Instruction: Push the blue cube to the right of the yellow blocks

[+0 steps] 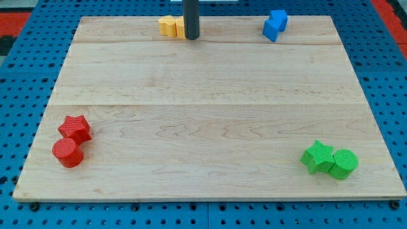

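Two blue blocks touch at the view's top right: a blue cube (278, 18) and another blue block (271, 29) just below and left of it. Two yellow blocks (167, 25) sit at the view's top, left of centre; the right one (180, 27) is partly hidden behind the rod. My tip (191, 37) rests on the board right beside the yellow blocks, on their right side. The blue blocks lie well to the right of my tip, with bare board between.
A red star (75, 128) and a red cylinder (67, 152) sit at the view's bottom left. A green star (317, 156) and a green cylinder (344, 163) sit at the bottom right. The wooden board (203, 114) lies on a blue pegboard.
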